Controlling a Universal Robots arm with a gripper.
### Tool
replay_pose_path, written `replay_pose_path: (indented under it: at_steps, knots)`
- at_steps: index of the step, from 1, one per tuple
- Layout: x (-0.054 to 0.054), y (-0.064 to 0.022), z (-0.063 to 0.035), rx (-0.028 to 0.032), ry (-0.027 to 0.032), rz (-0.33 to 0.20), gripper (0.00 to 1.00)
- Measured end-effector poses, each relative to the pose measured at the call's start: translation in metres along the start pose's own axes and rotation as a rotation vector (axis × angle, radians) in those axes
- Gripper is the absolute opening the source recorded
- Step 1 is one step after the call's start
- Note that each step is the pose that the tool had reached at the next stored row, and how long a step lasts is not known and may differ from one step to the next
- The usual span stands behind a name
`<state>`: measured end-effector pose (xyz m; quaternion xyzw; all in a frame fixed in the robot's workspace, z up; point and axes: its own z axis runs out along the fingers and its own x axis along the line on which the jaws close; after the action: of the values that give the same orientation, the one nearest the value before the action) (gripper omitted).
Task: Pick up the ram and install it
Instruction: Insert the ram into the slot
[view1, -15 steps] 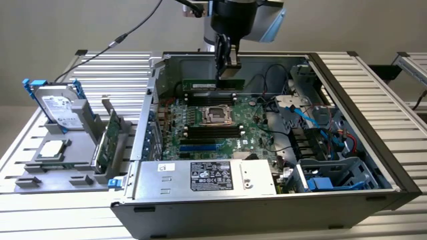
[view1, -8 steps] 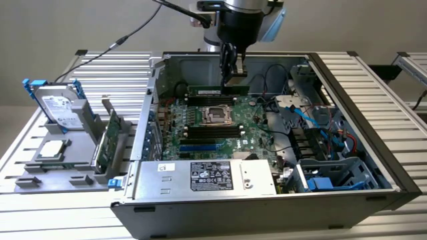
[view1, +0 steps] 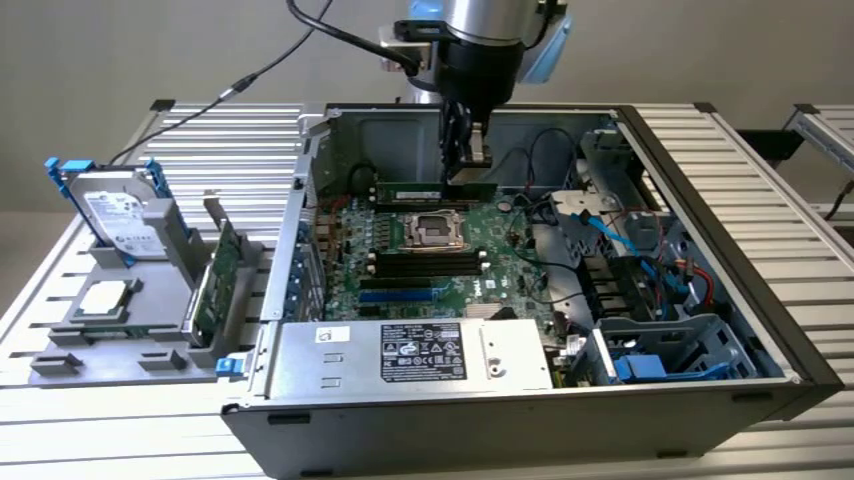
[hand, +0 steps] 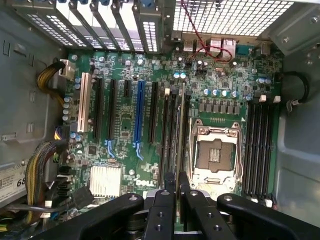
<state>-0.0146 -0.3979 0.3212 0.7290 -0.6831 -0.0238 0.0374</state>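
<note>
Exterior view: a robot arm reaches down from above into an open computer case lying on a slatted metal table. Its gripper is clamped on the ram, a narrow green stick held level and raised above the motherboard. On the board, black memory slots lie just beside the CPU socket. At the exterior view's left, outside the case, a grey tray holds a hard drive and an upright expansion card.

Wrist view: the black fingers pinch the ram, seen edge-on, running in line with the memory slots just beside the CPU socket; whether it touches a slot cannot be told
</note>
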Motion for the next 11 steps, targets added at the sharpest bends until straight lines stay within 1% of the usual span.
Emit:
replay_pose_path:
  at_steps: [11]
  knots:
    - [0.000, -0.0006, 0.0201, 0.0000, -0.0001, 0.001, 0.14]
